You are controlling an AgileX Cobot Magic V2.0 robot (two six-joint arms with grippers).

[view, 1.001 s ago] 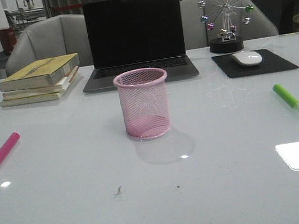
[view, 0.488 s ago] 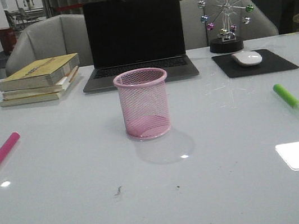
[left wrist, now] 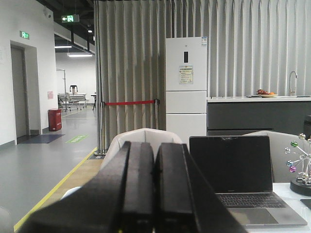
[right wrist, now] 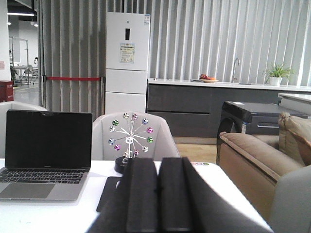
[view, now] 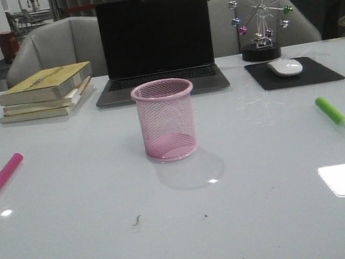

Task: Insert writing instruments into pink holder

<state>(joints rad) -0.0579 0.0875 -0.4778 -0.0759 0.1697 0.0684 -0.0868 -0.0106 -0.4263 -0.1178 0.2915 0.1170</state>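
Nothing has shifted on the desk (view: 189, 232): 2 markers, pink (view: 5, 172) left and green (view: 330, 110) right, flank the empty pink holder (view: 166, 120), both tools (left wrist: 148, 187) (right wrist: 158, 194) closed, aloft, task unstarted.

No wording can be made out anywhere. A green exit sign (left wrist: 70, 18) hangs from the ceiling and a second green sign (left wrist: 24, 35) sits above a doorway, both too small to read; the label (right wrist: 127, 52) on the white fridge (right wrist: 127, 68) is likewise perhaps printed text, illegible.
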